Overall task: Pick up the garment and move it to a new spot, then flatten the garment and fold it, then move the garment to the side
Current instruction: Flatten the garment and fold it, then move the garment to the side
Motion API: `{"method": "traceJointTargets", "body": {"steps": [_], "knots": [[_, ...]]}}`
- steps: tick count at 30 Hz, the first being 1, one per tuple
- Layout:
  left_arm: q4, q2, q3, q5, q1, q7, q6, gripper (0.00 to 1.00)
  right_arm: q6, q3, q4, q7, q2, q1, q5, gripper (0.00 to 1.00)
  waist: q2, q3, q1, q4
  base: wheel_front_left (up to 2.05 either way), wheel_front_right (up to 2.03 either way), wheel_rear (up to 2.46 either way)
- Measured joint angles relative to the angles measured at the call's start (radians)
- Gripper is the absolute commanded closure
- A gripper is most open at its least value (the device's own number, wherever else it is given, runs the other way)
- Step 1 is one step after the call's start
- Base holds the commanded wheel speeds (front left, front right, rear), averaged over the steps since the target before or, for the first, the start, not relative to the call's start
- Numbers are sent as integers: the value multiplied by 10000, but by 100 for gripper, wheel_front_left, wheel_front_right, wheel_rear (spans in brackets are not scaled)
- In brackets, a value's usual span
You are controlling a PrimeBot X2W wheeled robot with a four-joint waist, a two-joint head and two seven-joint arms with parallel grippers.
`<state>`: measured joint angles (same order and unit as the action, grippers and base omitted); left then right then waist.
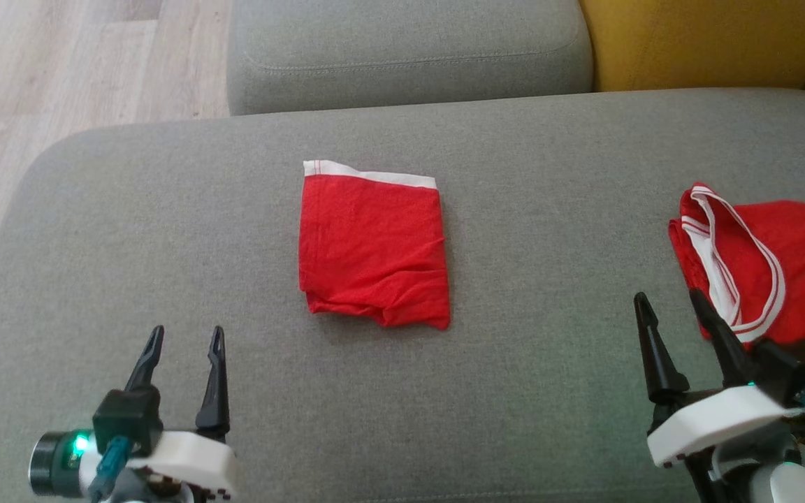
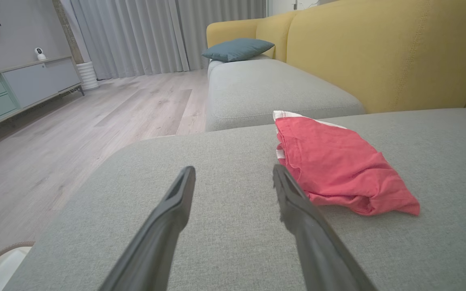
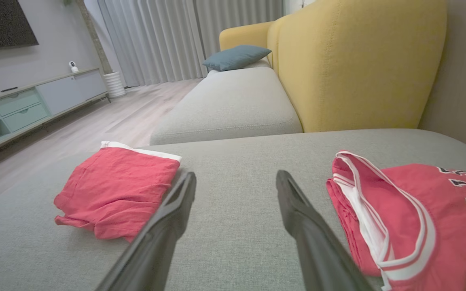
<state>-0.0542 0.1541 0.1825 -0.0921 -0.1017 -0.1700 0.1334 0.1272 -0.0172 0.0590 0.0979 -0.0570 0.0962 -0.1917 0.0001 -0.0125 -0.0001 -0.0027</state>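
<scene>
A red garment (image 1: 373, 248) with a white band along its far edge lies folded into a small rectangle in the middle of the grey sofa cushion (image 1: 165, 230). In the left wrist view the garment (image 2: 338, 169) sits just right of my right finger. My left gripper (image 1: 188, 330) hovers open and empty near the cushion's front left, well short of the garment. My right gripper (image 1: 669, 295) is open and empty at the front right. The right wrist view has the folded garment (image 3: 115, 188) to the left of my open right gripper (image 3: 237, 173).
A red jersey (image 1: 773, 258) with white trim and dark lettering lies at the cushion's right edge, beside my right fingers (image 3: 310, 218). A second grey cushion (image 1: 402, 49) and a yellow backrest (image 1: 710, 42) lie beyond. Wooden floor (image 1: 60, 63) drops off to the left.
</scene>
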Motion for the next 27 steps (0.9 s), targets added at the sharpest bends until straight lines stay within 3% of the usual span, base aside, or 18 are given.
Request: {"method": "traceJointTargets", "body": {"steps": [27], "knots": [[-77,230,293,0,526,-84,144,0,0,123,117,217,94,-95,-4,0,0,445,0,149,0,0,0]]}}
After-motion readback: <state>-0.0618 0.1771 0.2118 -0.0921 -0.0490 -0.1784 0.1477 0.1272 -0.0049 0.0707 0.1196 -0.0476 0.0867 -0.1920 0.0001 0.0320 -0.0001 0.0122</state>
